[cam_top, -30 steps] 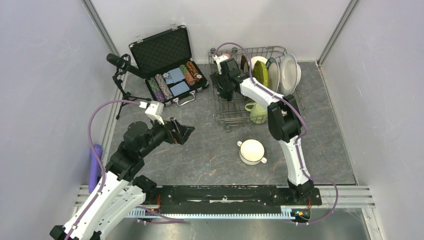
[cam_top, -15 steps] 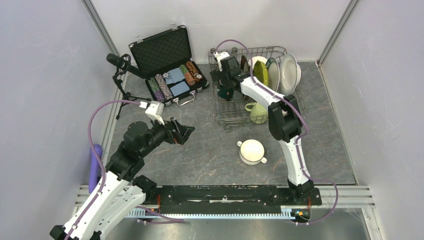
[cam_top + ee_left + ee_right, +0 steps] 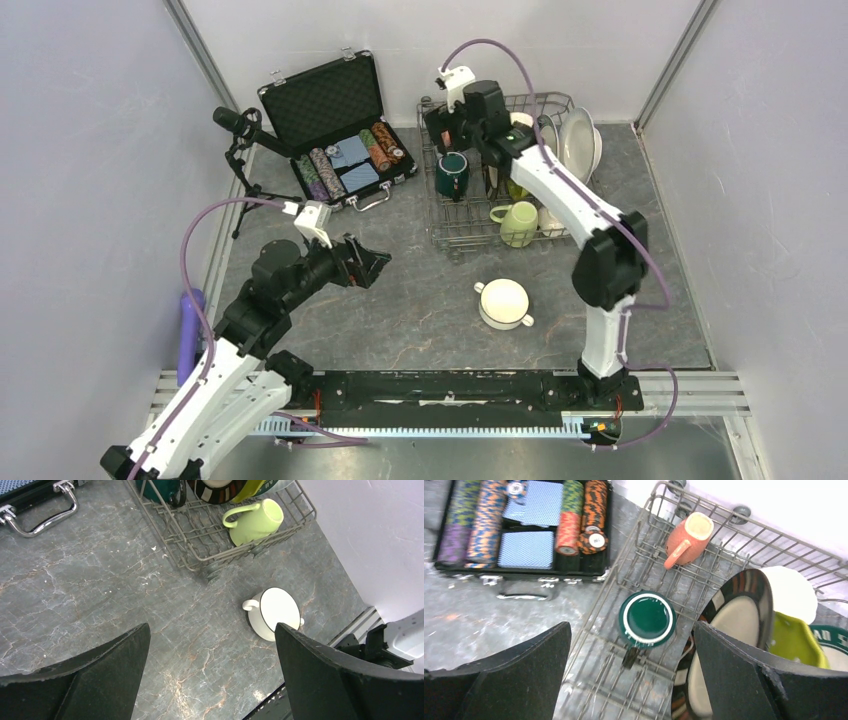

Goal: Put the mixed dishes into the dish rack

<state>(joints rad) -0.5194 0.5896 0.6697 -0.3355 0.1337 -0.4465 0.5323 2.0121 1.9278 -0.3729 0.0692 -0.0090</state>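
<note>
mug (image 3: 452, 174) in rack (image 3: 458, 226), case (image 3: 335, 125) to L, bowl (image 3: 503, 302) in front

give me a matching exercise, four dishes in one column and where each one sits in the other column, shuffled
Column one
1. dark-teal mug
2. salmon-pink mug
3. light-green mug
4. white two-handled bowl

Column two
a. on the table, outside the dish rack
b. by the rack's far rim
c. at the rack's left side, mouth down
d. at the rack's near edge

Pairs: 1-c, 2-b, 3-d, 4-a
</note>
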